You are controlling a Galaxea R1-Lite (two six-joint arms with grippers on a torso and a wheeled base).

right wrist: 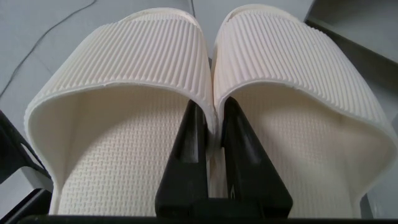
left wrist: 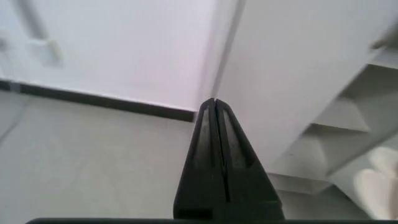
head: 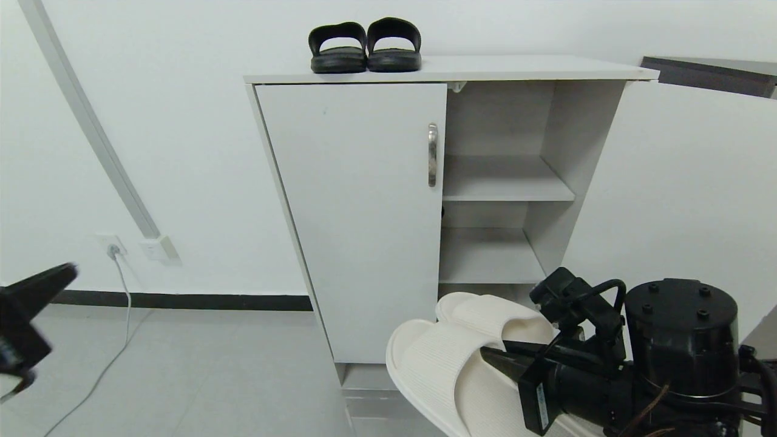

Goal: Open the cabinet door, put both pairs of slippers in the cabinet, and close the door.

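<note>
Head view: white slippers (head: pixel 461 358) gripped in right end effector (head: pixel 495 357), low, near, before open right bay of cabinet (head: pixel 546 68). Black slippers (head: pixel 365 47) on cabinet top, far left.
Judgement: carry pair in level, toes first, onto lower shelf (head: pixel 485 258).
Grey floor (head: pixel 182 364), white wall (head: pixel 152 121).

Left wrist view: left end effector (left wrist: pixel 214 155) closed, empty.

Right wrist view: fingers (right wrist: pixel 189 134) clamp straps' touching inner edges.

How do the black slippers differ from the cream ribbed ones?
The black slippers have smooth straps; the cream ribbed slippers have ridged ones. The black pair rests on the white cabinet top; the cream pair is pinched in the right gripper. Both are open-toed slides, side by side.
</note>
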